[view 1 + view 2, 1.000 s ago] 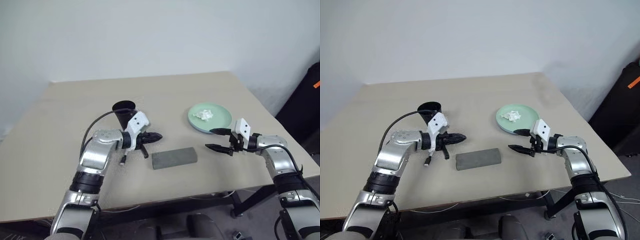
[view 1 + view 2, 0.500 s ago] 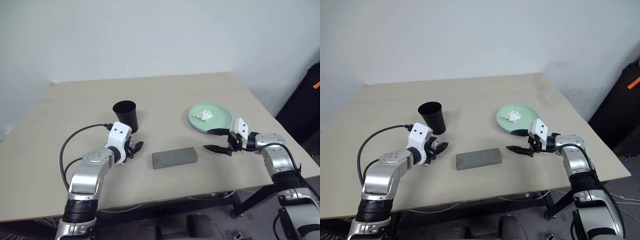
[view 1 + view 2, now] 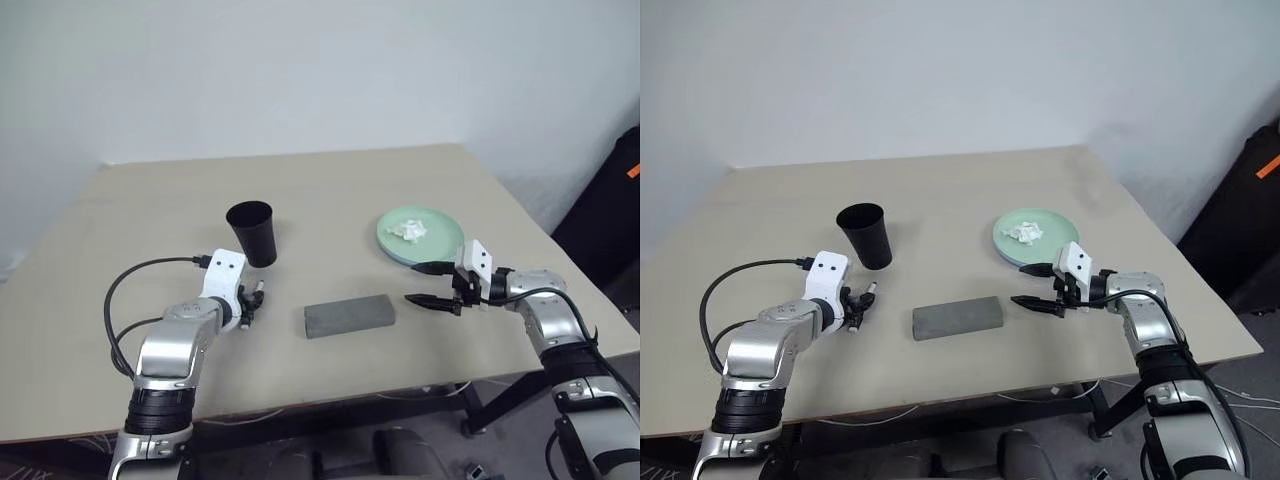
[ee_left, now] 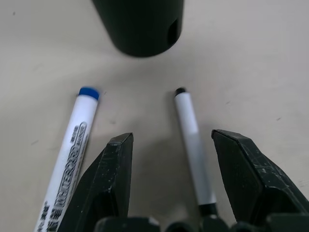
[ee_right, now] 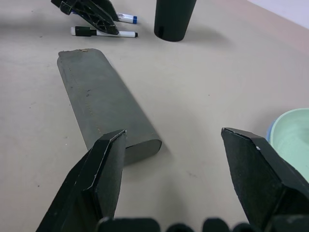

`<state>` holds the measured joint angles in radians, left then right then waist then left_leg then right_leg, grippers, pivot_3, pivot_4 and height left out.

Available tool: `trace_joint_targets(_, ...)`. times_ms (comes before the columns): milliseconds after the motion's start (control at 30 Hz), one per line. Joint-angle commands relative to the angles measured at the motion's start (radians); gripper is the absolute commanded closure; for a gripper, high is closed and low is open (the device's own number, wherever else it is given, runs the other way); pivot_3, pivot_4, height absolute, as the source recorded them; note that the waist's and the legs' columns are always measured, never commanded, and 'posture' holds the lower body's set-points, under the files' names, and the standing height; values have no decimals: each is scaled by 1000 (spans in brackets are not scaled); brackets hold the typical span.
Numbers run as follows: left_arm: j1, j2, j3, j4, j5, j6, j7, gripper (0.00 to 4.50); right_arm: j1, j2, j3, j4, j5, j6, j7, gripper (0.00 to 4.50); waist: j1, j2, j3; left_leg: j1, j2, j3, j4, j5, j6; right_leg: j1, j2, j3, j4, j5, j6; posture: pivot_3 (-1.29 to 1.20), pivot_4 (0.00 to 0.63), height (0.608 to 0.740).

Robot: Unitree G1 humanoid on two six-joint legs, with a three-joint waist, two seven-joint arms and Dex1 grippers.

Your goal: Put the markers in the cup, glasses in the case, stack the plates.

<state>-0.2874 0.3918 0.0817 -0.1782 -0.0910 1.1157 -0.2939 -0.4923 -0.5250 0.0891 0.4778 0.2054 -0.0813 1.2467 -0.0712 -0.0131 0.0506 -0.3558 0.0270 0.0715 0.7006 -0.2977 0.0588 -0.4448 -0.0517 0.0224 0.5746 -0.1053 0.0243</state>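
Left wrist view showed both markers (image 4: 193, 145) lying on the table just near of the cup (image 4: 140, 24), the left gripper (image 4: 171, 181) spread over one; case (image 3: 349, 316) closed (glasses presumably inside), plates (image 3: 420, 234) apparently stacked.

One piece of print shows. On the white barrel of the blue-capped marker (image 4: 68, 153), lying on the desk (image 4: 251, 58), a line of black capital letters runs lengthwise; it appears to read "MARKER", followed by smaller characters too fine to make out. The dark-tipped marker (image 4: 193, 145) beside it carries no lettering that can be read. The cup (image 4: 140, 24), case (image 5: 104, 104) and plates (image 3: 420, 235) bear no legible marks.
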Motion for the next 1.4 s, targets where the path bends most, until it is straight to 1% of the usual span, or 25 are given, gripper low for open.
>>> trace_joint_targets(33,-33,4,7,4,-5,9,12,1805,0,-12,-28,-48,20,3,-12,1101,0,0,0,0,0,0,0,0,0,0,0,0,0,0,0,0,0,740)
trace_joint_targets(300,-64,-10,7,16,-56,46,-14,1805,26,-25,-37,-75,24,15,-28,1101,0,0,0,0,0,0,0,-1,-3,0,0,0,0,0,0,0,0,740)
trace_joint_targets(400,-63,-8,-2,12,-63,49,-16,2376,25,-26,-38,-74,23,15,-31,1101,-1,0,0,0,0,0,0,-1,-3,0,0,0,0,0,0,0,0,740)
trace_joint_targets(500,-62,-7,-8,10,-62,48,-17,3367,18,-24,-39,-64,19,12,-31,1101,0,0,0,0,0,0,-1,-1,-2,0,0,0,0,0,0,0,0,740)
trace_joint_targets(600,-62,-4,-12,8,-61,43,-18,4468,9,-21,-39,-50,15,7,-31,1101,0,0,0,0,0,0,-1,-1,-2,0,0,0,0,0,0,0,0,740)
trace_joint_targets(767,-64,9,-18,4,-66,36,-33,4468,-3,-16,-35,-29,10,-3,-30,1101,0,0,0,0,0,0,-1,-1,-3,0,0,0,0,0,0,0,0,740)
trace_joint_targets(900,-77,15,-36,-28,-113,-22,-109,4468,-16,-11,-31,-8,5,-15,-29,1101,0,0,0,0,0,0,-1,-1,-3,0,0,0,0,0,0,0,0,740)
trace_joint_targets(967,-74,40,-74,-48,-125,-91,-171,4468,-23,-9,-30,2,3,-19,-28,1101,0,-1,0,-1,0,0,-1,-1,-3,0,0,0,-1,0,0,0,0,740)
trace_joint_targets(1067,-73,64,-114,-75,-151,-258,-282,4468,-36,-5,-27,20,-2,-28,-27,1101,0,-1,0,-2,0,1,-1,-1,-3,-1,0,0,-1,0,0,0,0,740)
trace_joint_targets(1133,-92,46,-94,-46,-151,-424,-308,4468,-44,-1,-26,31,-5,-34,-29,1101,0,-1,0,-2,0,1,-1,-1,-3,-1,0,0,-1,0,0,0,0,740)
trace_joint_targets(1200,-126,19,-62,2,-160,-528,-308,4468,-51,1,-26,40,-8,-40,-29,1101,1,-1,0,-2,0,1,-1,-1,-2,-1,0,0,-1,0,0,0,0,740)
trace_joint_targets(1300,-217,-32,-5,135,-168,-712,-279,4468,-59,6,-24,53,-12,-49,-32,1101,0,-1,0,-2,-1,2,-1,0,-1,-1,0,-1,-2,0,0,0,0,740)
trace_joint_targets(1400,-318,-55,16,302,-102,-937,-211,4468,-69,11,-22,68,-18,-58,-38,1101,0,-1,0,-2,-1,3,-1,1,-1,0,0,-1,-2,0,0,0,0,740)
